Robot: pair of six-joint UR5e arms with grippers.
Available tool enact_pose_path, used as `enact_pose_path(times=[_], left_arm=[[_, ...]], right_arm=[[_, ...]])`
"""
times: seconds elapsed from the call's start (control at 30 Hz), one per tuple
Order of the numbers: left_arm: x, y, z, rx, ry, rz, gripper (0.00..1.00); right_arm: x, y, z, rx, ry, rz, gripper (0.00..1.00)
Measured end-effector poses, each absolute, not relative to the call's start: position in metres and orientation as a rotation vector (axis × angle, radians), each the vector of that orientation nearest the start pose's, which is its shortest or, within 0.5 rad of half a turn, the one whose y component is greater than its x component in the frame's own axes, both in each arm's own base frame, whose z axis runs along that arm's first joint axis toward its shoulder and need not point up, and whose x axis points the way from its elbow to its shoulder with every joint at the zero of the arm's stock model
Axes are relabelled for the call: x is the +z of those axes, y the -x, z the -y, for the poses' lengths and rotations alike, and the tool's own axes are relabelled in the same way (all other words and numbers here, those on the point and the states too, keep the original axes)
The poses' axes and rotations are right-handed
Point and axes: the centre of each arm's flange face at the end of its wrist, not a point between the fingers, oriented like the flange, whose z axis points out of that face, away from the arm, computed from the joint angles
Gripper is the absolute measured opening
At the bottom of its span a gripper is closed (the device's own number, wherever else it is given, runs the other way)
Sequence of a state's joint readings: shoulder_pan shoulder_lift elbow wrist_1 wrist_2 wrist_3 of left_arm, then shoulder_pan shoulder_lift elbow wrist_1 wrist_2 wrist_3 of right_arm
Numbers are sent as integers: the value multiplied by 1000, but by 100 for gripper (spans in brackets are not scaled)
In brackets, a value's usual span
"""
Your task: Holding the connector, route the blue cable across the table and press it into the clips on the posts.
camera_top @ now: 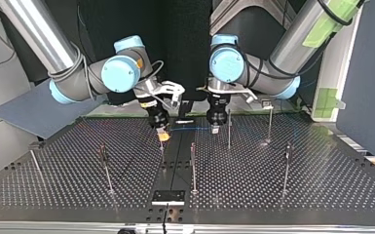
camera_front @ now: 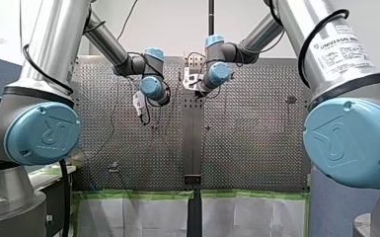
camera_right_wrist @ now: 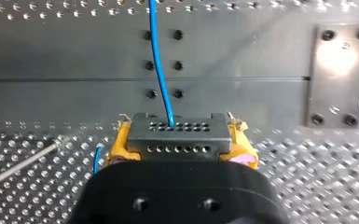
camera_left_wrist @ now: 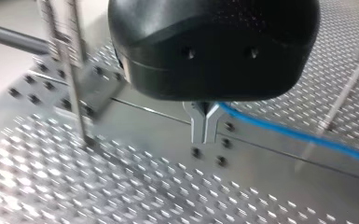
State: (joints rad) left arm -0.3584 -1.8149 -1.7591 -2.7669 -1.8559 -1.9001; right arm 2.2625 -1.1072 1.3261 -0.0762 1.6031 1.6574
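Right gripper (camera_right_wrist: pixel 181 134): yellow pads (camera_right_wrist: pixel 117 145) clamped on both sides of connector (camera_right_wrist: pixel 177 140), connector held just above table (camera_right_wrist: pixel 51 186). Cable (camera_right_wrist: pixel 161 60) leaves connector's front face, runs ahead over plain centre strip. Left gripper (camera_left_wrist: pixel 205 125): metal fingers (camera_left_wrist: pixel 196 126) pinched together on cable, which comes out from between them and trails off over perforations. Top view: both grippers low near table's far middle, apart, cable strung between them. Posts (camera_top: pixel 193 165) upright around; one just beside left gripper.

My right jaws' pads (camera_right_wrist: pixel 115 150) are yellow, the connector (camera_right_wrist: pixel 177 135) dark grey. Blue cable (camera_right_wrist: pixel 161 60); silver surface (camera_right_wrist: pixel 307 186) dotted with holes.
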Motion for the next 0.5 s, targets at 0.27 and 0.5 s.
enact_pose_path(times=[0.27, 0.5], left_arm=[[350, -459, 290, -326, 195, -1561, 0], [388, -441, 286, -336, 183, -1505, 0]], right_arm=[[387, -505, 408, 1668, -1738, 965, 0], [432, -492, 392, 1714, -1683, 941, 0]])
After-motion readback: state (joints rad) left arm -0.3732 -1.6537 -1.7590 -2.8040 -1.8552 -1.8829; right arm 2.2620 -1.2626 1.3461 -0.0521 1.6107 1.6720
